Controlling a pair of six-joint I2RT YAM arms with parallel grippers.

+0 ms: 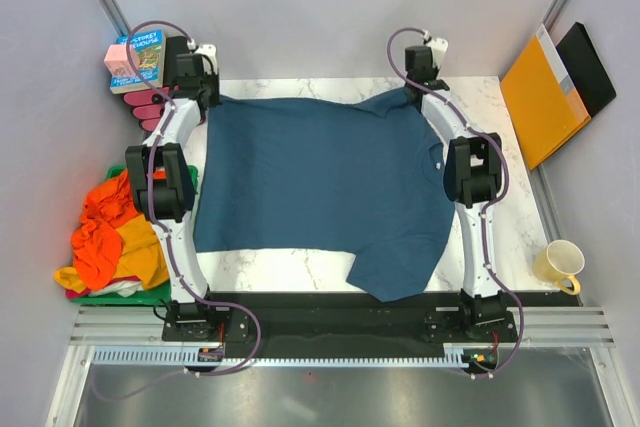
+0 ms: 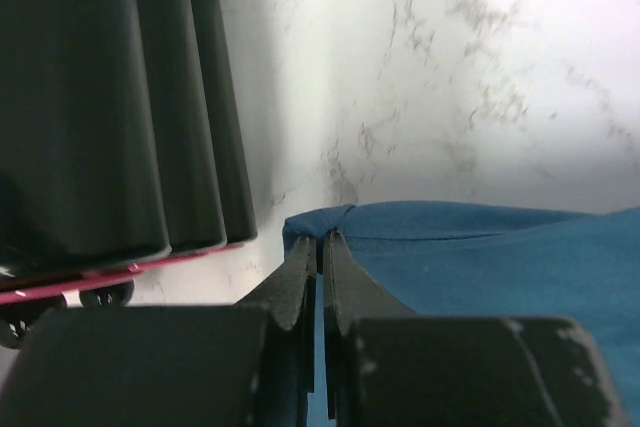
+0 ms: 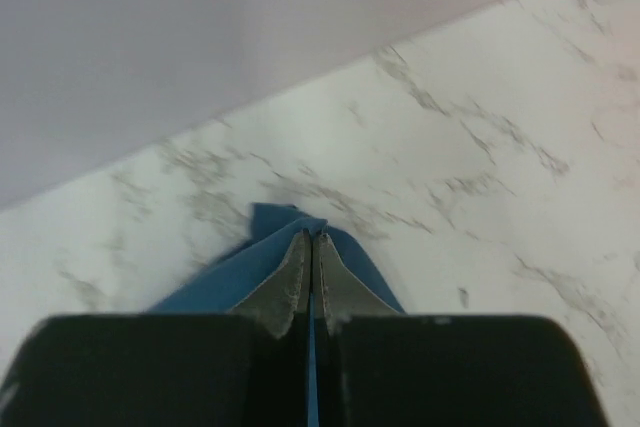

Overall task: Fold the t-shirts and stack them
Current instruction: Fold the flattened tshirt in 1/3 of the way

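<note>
As each nips teal t-shirt (image 1: 320,182), L pincer (image 2: 322,239), R pincer (image 3: 311,237) — closed

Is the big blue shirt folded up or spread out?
Spread out. The blue shirt lies open across the marble table, unfolded, its far corners pinched by the left gripper and right gripper.

Centre: teal-blue t-shirt (image 1: 320,187) spread flat; left: orange t-shirt (image 1: 98,235) and mustard t-shirt (image 1: 147,253) crumpled together in heap.

- A robot test booth is indicated by plain grey walls (image 1: 320,7) and metal rails (image 1: 110,327).
- A left arm (image 1: 163,187) and right arm (image 1: 474,169) are bolted at a marble-patterned table (image 1: 290,269).
</note>
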